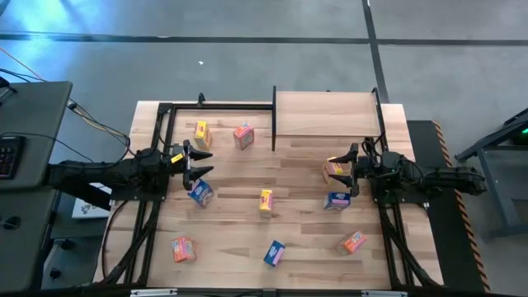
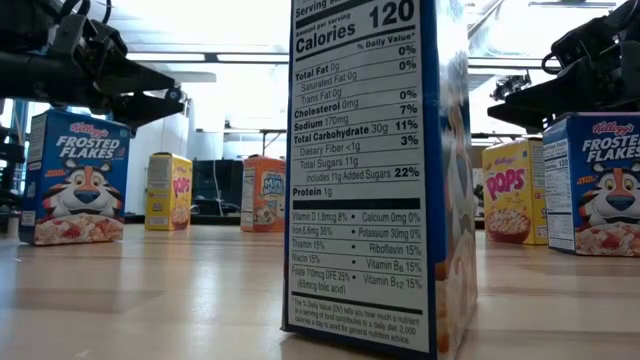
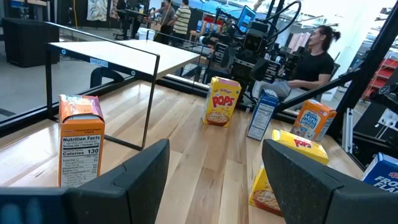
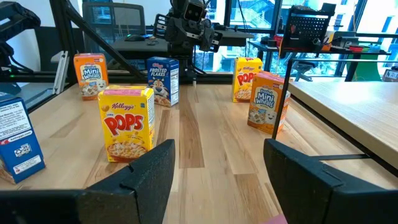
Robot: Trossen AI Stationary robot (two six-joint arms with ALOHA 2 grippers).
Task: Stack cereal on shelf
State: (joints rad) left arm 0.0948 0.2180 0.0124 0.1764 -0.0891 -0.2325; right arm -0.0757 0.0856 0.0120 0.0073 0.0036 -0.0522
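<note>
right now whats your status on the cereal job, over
Left pincer open, empty, over the table's left side. Right pincer open, empty, by a yellow box. Cereal boxes scattered on the tabletop; shelf bare. Nothing blocking.

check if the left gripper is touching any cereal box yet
Apart. The left wrist view shows the left gripper open with bare tabletop between its fingers; the nearest yellow box stands beyond them.
</note>
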